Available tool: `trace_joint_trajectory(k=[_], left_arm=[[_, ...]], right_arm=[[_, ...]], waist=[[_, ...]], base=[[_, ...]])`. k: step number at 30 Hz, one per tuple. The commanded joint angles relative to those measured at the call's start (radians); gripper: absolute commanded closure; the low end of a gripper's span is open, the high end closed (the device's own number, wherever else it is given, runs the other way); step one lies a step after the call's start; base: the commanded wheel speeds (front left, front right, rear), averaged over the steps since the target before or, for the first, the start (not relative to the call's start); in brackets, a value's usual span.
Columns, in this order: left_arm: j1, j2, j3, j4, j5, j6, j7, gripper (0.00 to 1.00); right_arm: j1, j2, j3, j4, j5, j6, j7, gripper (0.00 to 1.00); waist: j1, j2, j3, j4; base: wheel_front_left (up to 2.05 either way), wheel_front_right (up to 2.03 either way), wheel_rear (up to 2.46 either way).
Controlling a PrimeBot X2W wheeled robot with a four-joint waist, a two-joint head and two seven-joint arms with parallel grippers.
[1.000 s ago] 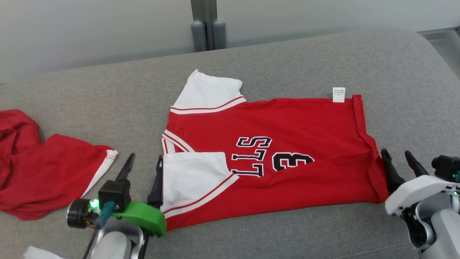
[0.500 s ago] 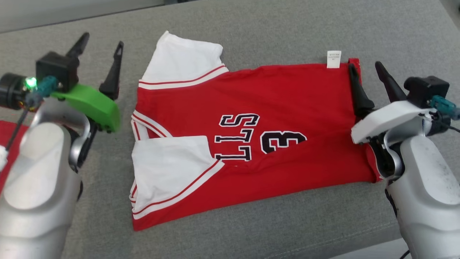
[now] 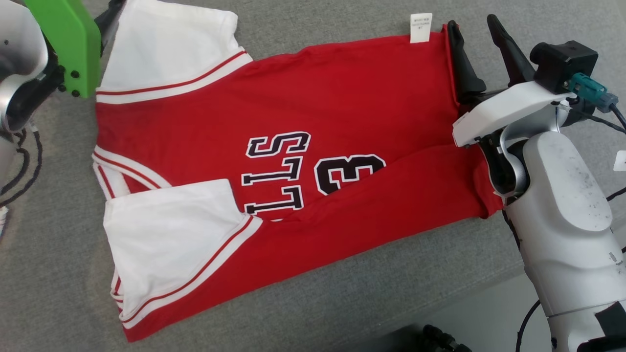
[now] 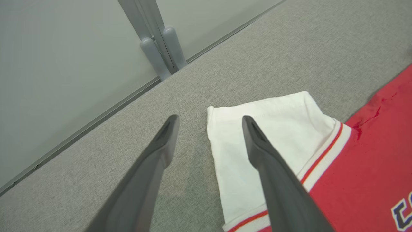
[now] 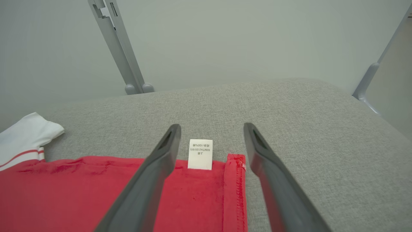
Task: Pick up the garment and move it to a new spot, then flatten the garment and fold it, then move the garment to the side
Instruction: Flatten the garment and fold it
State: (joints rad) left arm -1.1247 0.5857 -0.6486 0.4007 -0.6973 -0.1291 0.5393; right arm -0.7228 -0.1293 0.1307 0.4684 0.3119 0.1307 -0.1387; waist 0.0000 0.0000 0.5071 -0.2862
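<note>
The right arm's pale forearm (image 3: 562, 220) rises from the lower right of the head view and bends at the wrist into a white housing (image 3: 503, 110) topped by a black block (image 3: 562, 63); the right gripper (image 3: 471, 20) points up that view, its two long dark fingers (image 5: 148, 183) spread wide and gripping nothing. The left arm enters at the upper left as a silver wrist (image 3: 17, 54) under a green housing (image 3: 63, 44); the left gripper (image 4: 210, 118) is parted just as wide, nothing clamped between its tips.
</note>
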Motion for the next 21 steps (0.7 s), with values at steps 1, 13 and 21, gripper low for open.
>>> trace_joint_trajectory(k=[1, 13, 21], left_arm=[[-0.032, 0.027, -0.029, 0.017, -0.013, -0.002, 0.032, 0.00], [-0.171, 0.069, -0.160, 0.182, -0.051, -0.002, 0.094, 0.00], [-0.187, 0.059, -0.228, 0.221, -0.115, -0.002, 0.133, 0.00]], right_arm=[[-0.015, 0.006, 0.007, 0.004, 0.003, 0.000, -0.009, 0.00], [-0.052, -0.004, 0.059, 0.016, 0.046, 0.000, -0.034, 0.00], [-0.069, -0.010, 0.071, 0.046, 0.052, 0.000, -0.045, 0.00]], waist=[[0.0000, 0.0000, 0.061, -0.065], [0.0000, 0.0000, 0.105, -0.132], [0.0000, 0.0000, 0.110, -0.143]], base=[[0.00, 0.00, 0.00], [0.00, 0.00, 0.00], [0.00, 0.00, 0.00]])
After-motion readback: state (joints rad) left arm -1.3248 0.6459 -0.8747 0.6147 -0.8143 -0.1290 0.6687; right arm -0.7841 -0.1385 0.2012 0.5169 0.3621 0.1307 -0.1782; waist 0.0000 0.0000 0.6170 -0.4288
